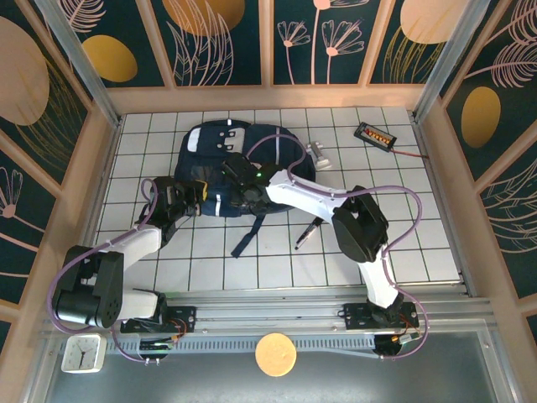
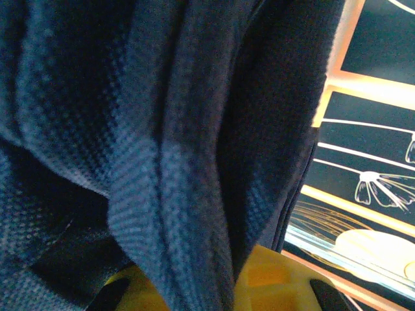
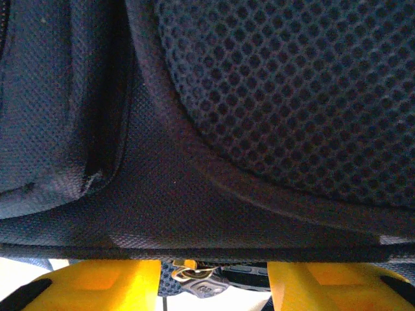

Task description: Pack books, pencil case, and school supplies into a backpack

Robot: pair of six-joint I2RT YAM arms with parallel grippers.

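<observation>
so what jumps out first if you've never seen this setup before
The big navy backpack lies mid-table on the white tiled table, with both arms bent in over it. In the left wrist view, a thick fold of its fabric runs down between the yellow left fingers. A slim black pen lies loose on the tiles just near-right of the bag.

The navy backpack (image 1: 205, 147) lies flat at the table's (image 1: 403, 210) far centre. The slim black pen (image 1: 305, 236) lies near its lower right.
</observation>
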